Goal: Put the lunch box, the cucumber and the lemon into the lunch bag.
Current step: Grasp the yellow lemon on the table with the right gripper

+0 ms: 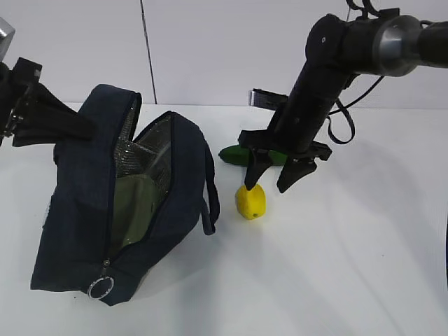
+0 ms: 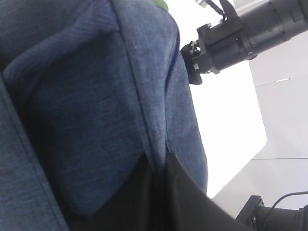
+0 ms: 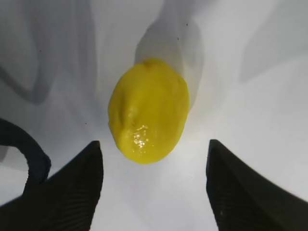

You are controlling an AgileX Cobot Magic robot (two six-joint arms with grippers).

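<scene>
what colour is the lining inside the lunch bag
Silver foil lining, seen through the lunch bag's open top; the exterior view shows it best.

The lunch bag (image 1: 84, 224) is dark navy woven cloth, matt, with a fine visible weave in the left wrist view; its lining (image 1: 157, 150) is crinkled silver foil that glints. A shiny metal ring pull (image 1: 101, 288) hangs at its zipper end. Inside shows the lunch box (image 1: 133, 206), its pale green lid smooth and dull. The lemon (image 3: 148, 110) has a bright yellow, slightly dimpled, glossy skin. The cucumber (image 1: 234, 155) is smooth dark green. The right tool (image 1: 273, 178) has matt black ribbed fingers (image 3: 72, 192). The table (image 1: 350, 266) is plain white and matt.
</scene>
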